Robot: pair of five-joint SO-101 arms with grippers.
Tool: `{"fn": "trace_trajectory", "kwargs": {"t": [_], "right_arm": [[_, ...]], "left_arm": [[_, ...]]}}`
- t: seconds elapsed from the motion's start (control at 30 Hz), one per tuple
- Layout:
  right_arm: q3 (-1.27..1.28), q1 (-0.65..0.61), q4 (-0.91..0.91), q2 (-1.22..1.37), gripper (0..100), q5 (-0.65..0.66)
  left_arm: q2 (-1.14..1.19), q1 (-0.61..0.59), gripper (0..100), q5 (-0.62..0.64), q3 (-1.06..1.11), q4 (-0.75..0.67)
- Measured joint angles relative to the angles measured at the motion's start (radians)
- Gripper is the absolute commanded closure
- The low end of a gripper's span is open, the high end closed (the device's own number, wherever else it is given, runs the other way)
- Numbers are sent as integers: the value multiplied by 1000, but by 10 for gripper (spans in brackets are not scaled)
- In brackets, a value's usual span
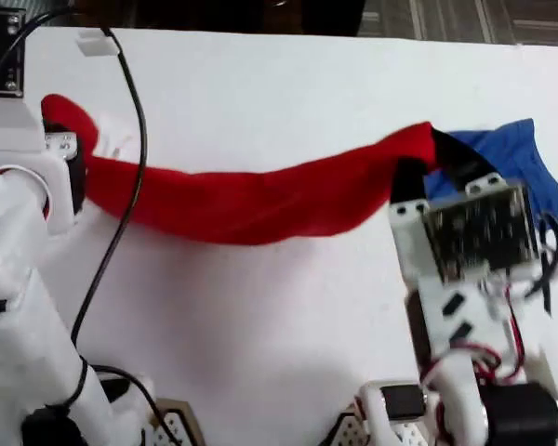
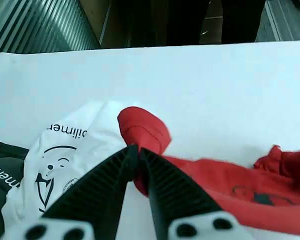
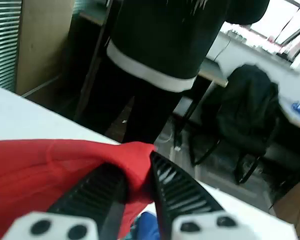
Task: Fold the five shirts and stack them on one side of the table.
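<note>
A red shirt (image 1: 251,200) hangs stretched between the two arms above the white table (image 1: 260,84). My left gripper (image 2: 138,152) is shut on its left end (image 2: 142,130), at the table's left in the high view. My right gripper (image 3: 137,172) is shut on the other end (image 3: 65,165), held up at the right (image 1: 426,149). A white shirt with a printed face (image 2: 60,160) lies beneath the left gripper, with a black shirt (image 2: 2,170) beside it. A blue shirt (image 1: 511,158) lies at the far right, partly behind the right arm.
A black cable (image 1: 130,139) runs across the table's left part over the red shirt. The arm bases (image 1: 391,418) stand at the front edge. Beyond the far edge are a chair with a black bag (image 3: 250,105) and a standing person.
</note>
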Motion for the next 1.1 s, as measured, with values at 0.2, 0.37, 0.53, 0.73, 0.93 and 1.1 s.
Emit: {"fn": "trace_trajectory", "kwargs": {"t": [0.2, 0.37, 0.53, 0.73, 0.93, 1.1], "right_arm": [[0, 64, -61, -37, 980, 69], [-31, 120, -135, -35, 980, 74], [-127, 137, -147, -43, 980, 72], [-210, 141, -81, -48, 979, 72], [-175, 133, -3, -48, 978, 15], [25, 2, 107, -38, 941, -161]], "left_arm": [[-3, 0, 973, 58, 8, -2], [-12, -14, 973, 64, 158, -63], [-12, -80, 973, 64, 210, -97], [-35, -89, 973, 64, 210, -84], [-83, -89, 973, 61, 209, -84], [-83, -89, 973, 61, 278, -97]]}}
